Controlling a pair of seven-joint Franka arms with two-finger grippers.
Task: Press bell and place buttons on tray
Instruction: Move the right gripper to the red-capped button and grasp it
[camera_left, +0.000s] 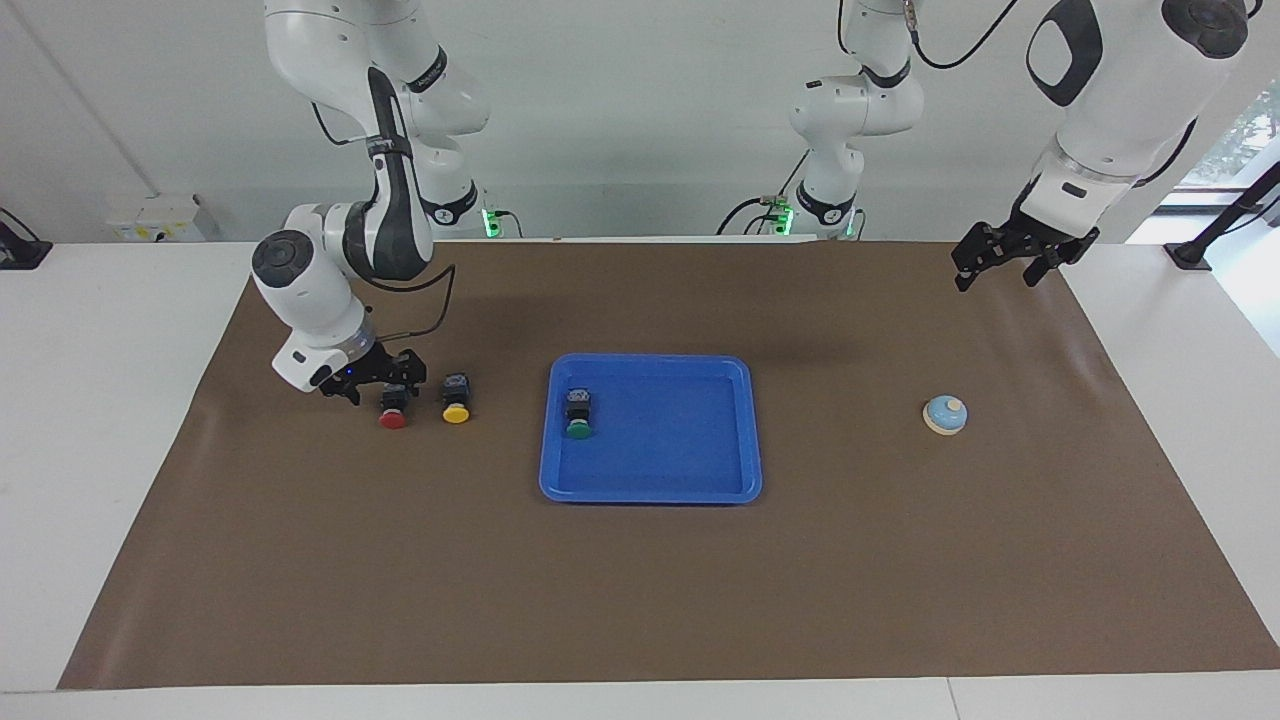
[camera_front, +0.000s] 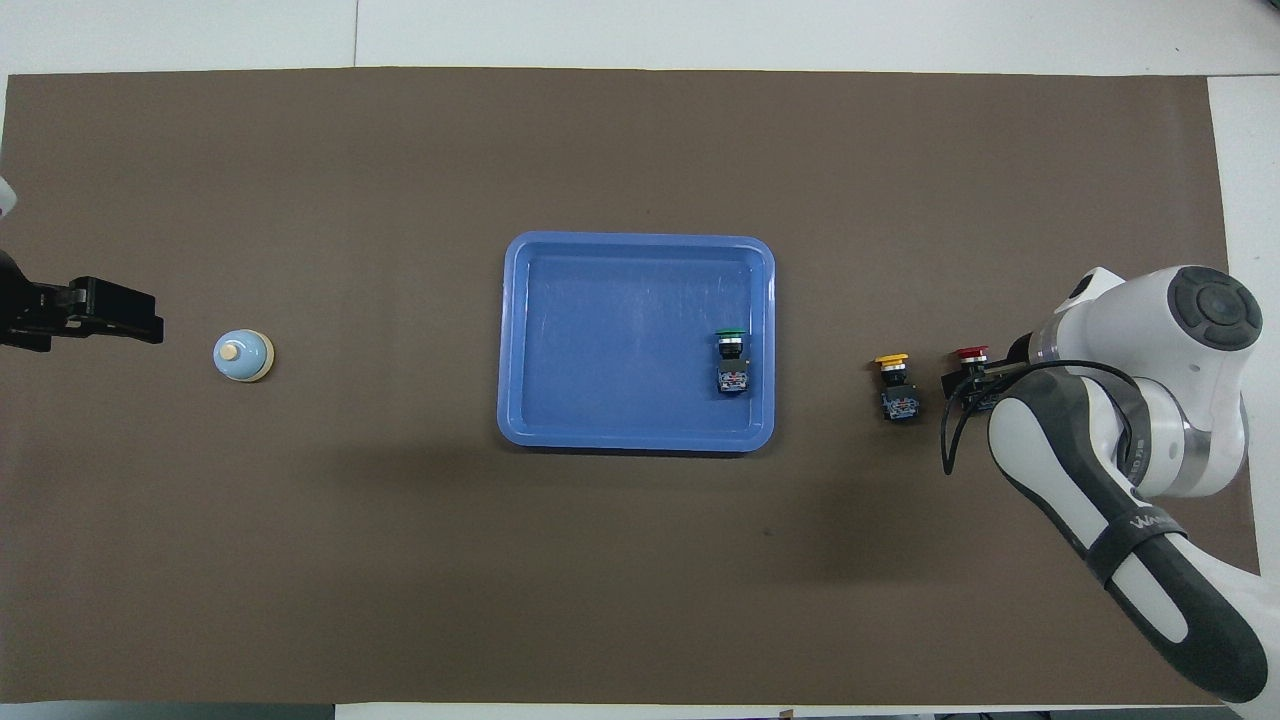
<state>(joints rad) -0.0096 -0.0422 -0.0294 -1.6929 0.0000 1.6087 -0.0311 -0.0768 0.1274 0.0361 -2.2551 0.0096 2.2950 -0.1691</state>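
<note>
Buttons first — the green one (camera_left: 577, 429) lies in the blue tray (camera_left: 720, 495) at the end toward the right arm, while the red one (camera_left: 392, 419) and the yellow one (camera_left: 456, 413) sit side by side on the brown mat (camera_left: 640, 600), near the tray on that same end. Right gripper (camera_left: 382, 382) is down low at the red button's black body, jaws apart and not clamped on it. Left gripper (camera_left: 1000, 270) waits with jaws wide over the mat's edge at its own end — the bell (camera_left: 945, 414) rests on the mat well apart from it.

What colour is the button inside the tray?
Green: the button in the tray has a green cap, clearest in the facing view.
</note>
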